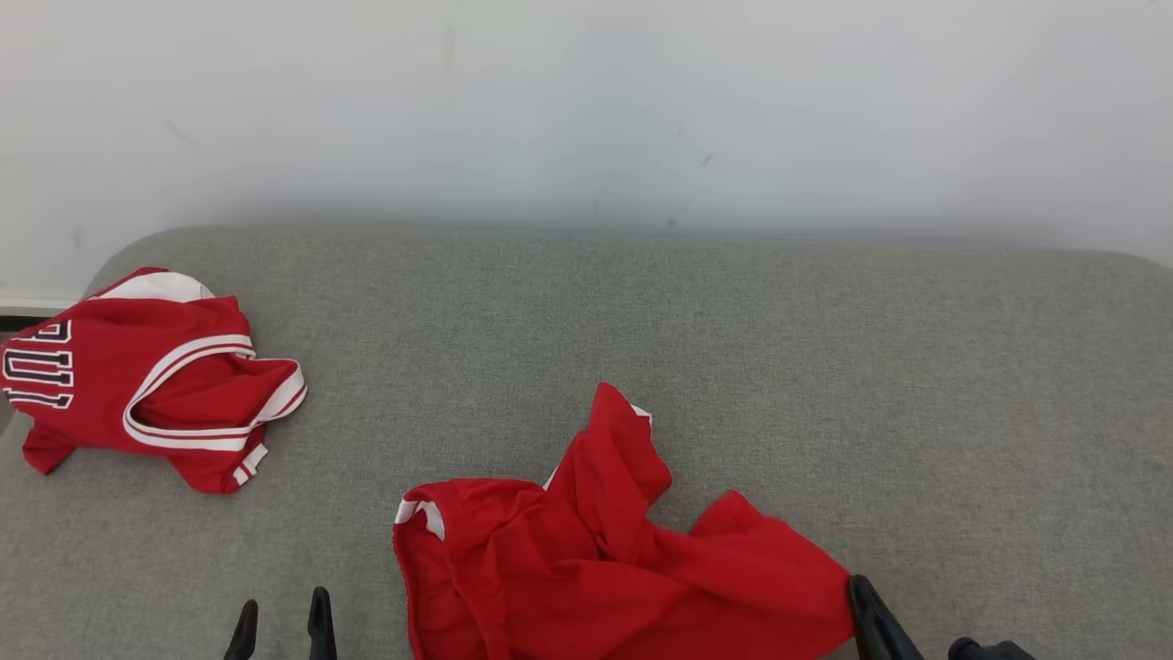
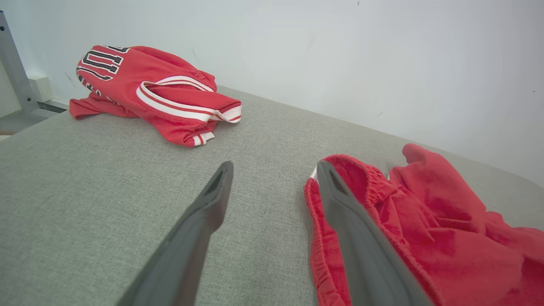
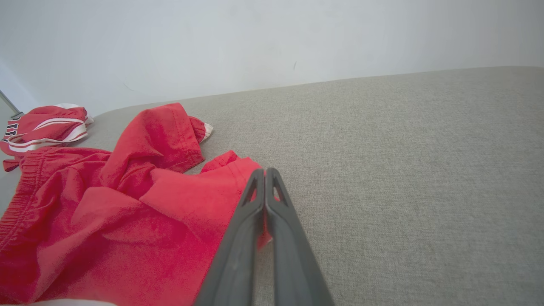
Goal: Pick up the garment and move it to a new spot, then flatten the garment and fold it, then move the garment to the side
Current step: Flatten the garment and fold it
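Far left of the head view: crumpled red jersey (image 1: 151, 385) with white trim and black lettering, lying on the grey fabric-covered table (image 1: 825, 367) near its left edge. Pale wall (image 1: 586, 110) behind.

Lower left: left gripper (image 1: 284, 600), its two dark fingers spread wide with nothing between them, over bare table. In the left wrist view this gripper (image 2: 275, 165) points toward the jersey (image 2: 144, 85) at upper left. Its right-hand finger crosses the elastic waistband; I cannot tell whether it touches.

Lower centre: rumpled red shorts (image 1: 586, 559) with an elastic waistband and small white trim, heaped on the table, well apart from the jersey. One leg is folded up toward the middle of the frame. The shorts (image 2: 425, 221) sit at the right of the left wrist view.

Lower right: right gripper (image 1: 860, 587) at the shorts' right-hand edge. In the right wrist view, right gripper (image 3: 264, 171) has fingers pressed together with a sliver of red cloth pinched between them; the shorts (image 3: 127, 204) spread to the left, jersey (image 3: 42, 127) at far left.
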